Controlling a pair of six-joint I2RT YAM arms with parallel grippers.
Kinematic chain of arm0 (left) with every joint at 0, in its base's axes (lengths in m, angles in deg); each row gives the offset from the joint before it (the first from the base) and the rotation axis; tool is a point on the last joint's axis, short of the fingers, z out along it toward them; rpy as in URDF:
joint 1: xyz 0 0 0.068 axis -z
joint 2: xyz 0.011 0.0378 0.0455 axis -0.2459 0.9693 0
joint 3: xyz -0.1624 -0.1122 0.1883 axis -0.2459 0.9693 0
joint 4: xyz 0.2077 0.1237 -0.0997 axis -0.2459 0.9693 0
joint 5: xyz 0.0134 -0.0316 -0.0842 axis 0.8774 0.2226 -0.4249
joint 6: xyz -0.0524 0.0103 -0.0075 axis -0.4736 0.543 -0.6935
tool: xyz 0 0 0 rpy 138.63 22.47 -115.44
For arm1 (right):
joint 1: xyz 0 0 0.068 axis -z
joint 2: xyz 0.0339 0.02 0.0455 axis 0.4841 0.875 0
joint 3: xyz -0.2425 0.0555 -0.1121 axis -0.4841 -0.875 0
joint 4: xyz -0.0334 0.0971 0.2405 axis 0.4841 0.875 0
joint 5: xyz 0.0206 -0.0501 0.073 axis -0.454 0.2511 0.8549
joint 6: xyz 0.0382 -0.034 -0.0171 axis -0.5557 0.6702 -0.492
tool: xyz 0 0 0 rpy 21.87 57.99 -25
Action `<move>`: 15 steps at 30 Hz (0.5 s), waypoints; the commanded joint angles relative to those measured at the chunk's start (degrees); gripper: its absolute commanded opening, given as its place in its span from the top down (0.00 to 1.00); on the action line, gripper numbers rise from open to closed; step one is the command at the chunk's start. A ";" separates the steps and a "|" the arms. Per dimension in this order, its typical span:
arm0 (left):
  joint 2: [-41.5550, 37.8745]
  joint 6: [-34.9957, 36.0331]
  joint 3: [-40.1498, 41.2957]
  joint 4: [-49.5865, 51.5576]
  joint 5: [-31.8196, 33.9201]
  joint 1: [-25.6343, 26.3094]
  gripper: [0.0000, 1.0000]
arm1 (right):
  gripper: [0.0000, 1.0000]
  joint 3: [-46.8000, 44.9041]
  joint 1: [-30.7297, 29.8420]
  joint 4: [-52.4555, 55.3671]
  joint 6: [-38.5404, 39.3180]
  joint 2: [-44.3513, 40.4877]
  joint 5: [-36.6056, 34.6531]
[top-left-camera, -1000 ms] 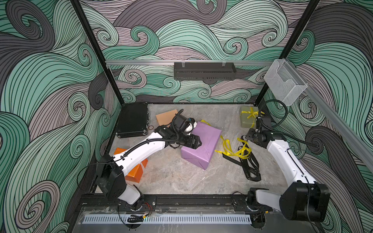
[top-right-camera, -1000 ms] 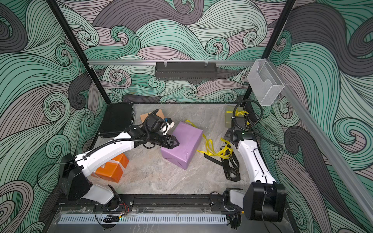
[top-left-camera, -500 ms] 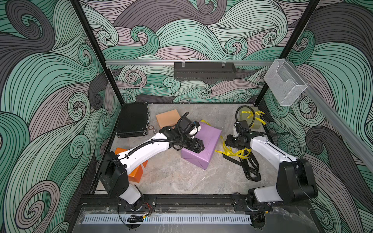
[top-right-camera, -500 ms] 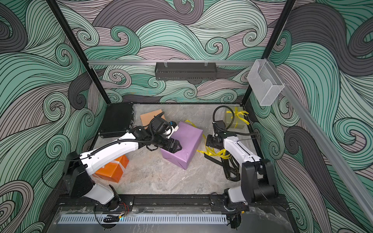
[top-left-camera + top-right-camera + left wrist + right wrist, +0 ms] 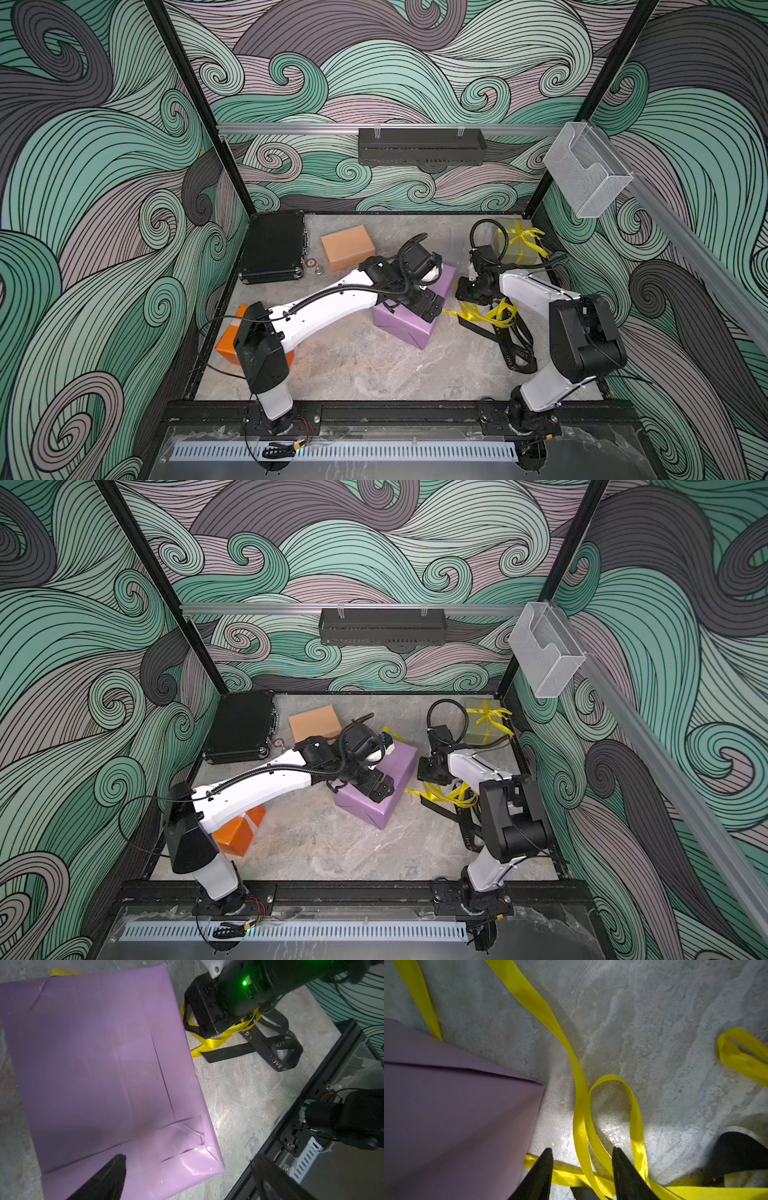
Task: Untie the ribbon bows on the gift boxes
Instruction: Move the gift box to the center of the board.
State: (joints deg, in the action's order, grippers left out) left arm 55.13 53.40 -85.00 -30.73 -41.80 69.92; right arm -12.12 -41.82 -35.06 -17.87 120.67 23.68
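Note:
The purple gift box lies mid-table with no ribbon round it. My left gripper hovers open over its near right corner. A loose yellow ribbon and a black lettered ribbon lie on the table right of that box. My right gripper is low over the yellow ribbon, jaws apart, strands running between the fingers. The olive-green box at back right has a tied yellow bow. The tan box and the orange box sit on the left.
A black hard case lies at back left, with small metal bits beside it. The left arm passes over the orange box. A black frame rail runs along the front edge. Patterned walls close in both sides.
My right arm swung left from the olive-green box and came down on the loose yellow ribbon. My left gripper slid across the purple box toward its near right corner and opened wider.

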 commanded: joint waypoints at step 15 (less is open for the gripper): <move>14.90 1.43 -12.25 10.92 15.82 2.91 0.01 | 0.94 4.51 -2.69 1.92 0.56 6.49 -5.75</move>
State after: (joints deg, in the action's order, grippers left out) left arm 68.11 54.56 -95.80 -23.34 -30.09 72.39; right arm -8.16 -44.46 -34.38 -17.30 127.05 20.11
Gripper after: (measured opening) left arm 0.985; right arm 0.085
